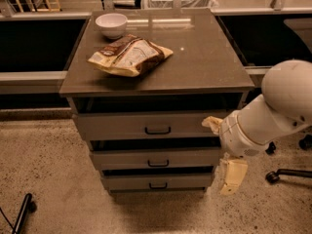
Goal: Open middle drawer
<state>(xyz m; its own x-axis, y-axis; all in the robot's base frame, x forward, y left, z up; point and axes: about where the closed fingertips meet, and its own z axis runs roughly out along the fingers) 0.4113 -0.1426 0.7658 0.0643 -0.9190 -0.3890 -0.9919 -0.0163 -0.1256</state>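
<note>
The grey cabinet [156, 77] has three drawers. The middle drawer [122, 159] has a plain grey front with a small black bar handle [158, 163] at its centre, and it sits nearly flush with the drawers above and below. My gripper [223, 150] is at the cabinet's right front corner, level with the middle drawer and to the right of its handle. Its two cream fingers are spread wide: one fingertip [212, 124] is by the top drawer's right end, the other [233, 177] hangs down beside the bottom drawer. It holds nothing.
The top drawer [117, 126] has a wider black handle, the bottom drawer [126, 183] a small one. A white bowl [111, 24] and a snack bag [129, 56] lie on the cabinet top. Chair castors [272, 177] stand at the right, a black wheel [24, 208] at the lower left.
</note>
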